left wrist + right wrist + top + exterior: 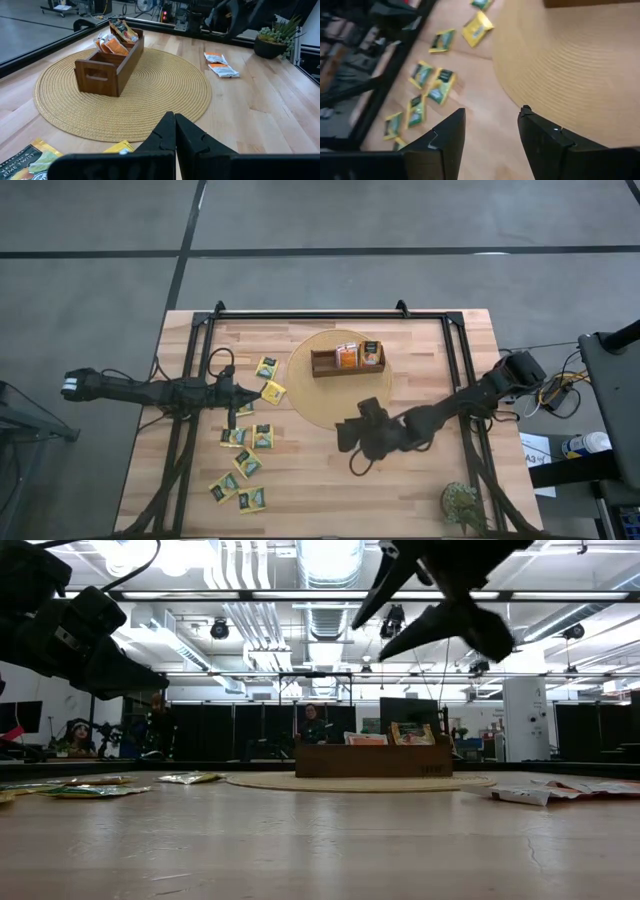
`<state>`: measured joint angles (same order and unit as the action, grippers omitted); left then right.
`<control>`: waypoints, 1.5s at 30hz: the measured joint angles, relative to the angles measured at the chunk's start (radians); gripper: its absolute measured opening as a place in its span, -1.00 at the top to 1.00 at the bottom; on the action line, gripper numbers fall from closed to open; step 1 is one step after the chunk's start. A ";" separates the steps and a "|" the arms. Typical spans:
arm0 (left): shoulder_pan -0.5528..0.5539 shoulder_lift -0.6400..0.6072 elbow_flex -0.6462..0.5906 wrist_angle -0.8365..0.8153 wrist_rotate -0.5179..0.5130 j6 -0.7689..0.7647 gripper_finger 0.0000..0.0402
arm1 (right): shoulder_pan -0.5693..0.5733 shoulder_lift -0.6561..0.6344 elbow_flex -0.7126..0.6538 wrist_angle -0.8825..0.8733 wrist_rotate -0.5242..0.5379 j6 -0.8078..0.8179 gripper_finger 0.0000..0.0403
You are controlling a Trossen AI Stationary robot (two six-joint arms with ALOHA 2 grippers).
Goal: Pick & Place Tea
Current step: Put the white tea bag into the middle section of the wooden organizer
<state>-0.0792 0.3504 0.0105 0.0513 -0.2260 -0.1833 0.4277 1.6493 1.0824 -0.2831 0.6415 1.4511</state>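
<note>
Flat square yellow-green tea packets [247, 461] lie on my slatted wooden table [300, 490]. My right gripper [490, 131] hovers with jaws apart, empty; my left gripper [174, 131] has jaws together.

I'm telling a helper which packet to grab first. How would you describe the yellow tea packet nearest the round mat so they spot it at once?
Start at the round woven mat holding the wooden tray. At the mat's left edge lies one yellow packet, close to the shut left gripper. Unlike the other packets, it is plainer yellow, turned like a diamond, and nearly touches the mat.
</note>
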 joint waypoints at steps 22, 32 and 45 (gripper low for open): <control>0.000 0.000 0.000 0.000 0.000 0.000 1.00 | 0.057 0.270 0.512 -0.736 -0.257 0.375 0.11; 0.000 0.000 0.000 0.000 0.000 0.000 1.00 | 0.057 0.379 0.610 -0.886 -0.433 0.331 0.13; 0.000 0.000 0.000 0.000 0.000 0.000 1.00 | 0.055 0.447 0.599 -0.875 -0.460 0.301 0.11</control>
<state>-0.0790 0.3504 0.0105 0.0511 -0.2256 -0.1833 0.4828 2.0959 1.6818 -1.1584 0.1818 1.7526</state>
